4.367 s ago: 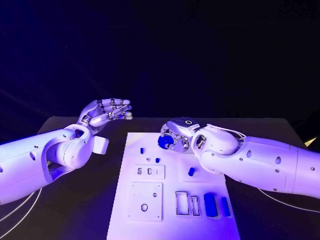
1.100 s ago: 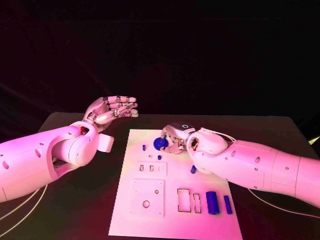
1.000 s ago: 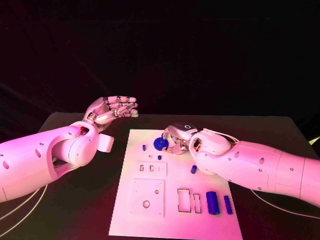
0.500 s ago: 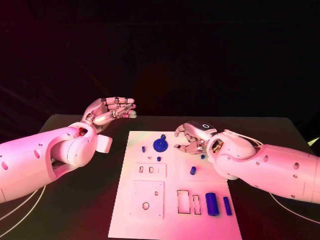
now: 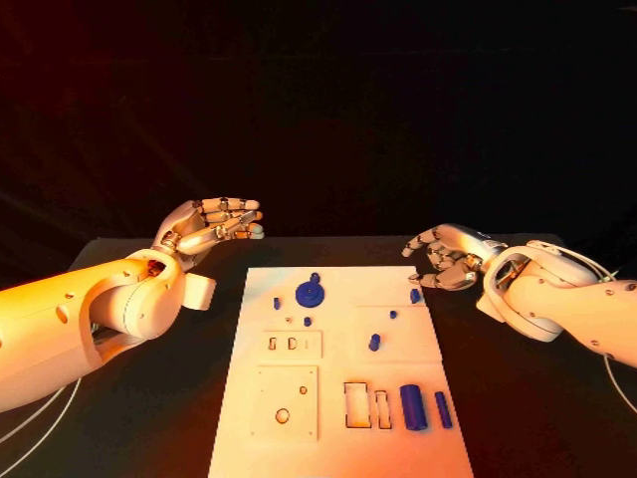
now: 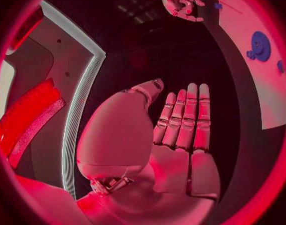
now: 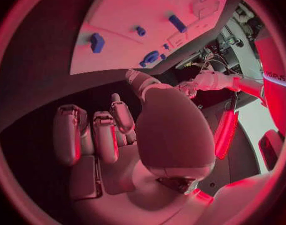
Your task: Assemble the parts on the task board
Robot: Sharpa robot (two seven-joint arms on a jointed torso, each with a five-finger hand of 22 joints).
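The right robot hand [image 5: 445, 257] hangs off the board's [image 5: 338, 378] far right corner over the table [image 5: 548, 398], fingers loosely curled and apart, holding nothing. The left robot hand [image 5: 211, 225] is raised beyond the board's far left corner, fingers bent, palm empty. On the board, a round blue disc [image 5: 311, 293] sits near the far edge, small blue pegs [image 5: 374, 343] lie around its middle, and two blue bars [image 5: 413, 407] lie near the near right corner.
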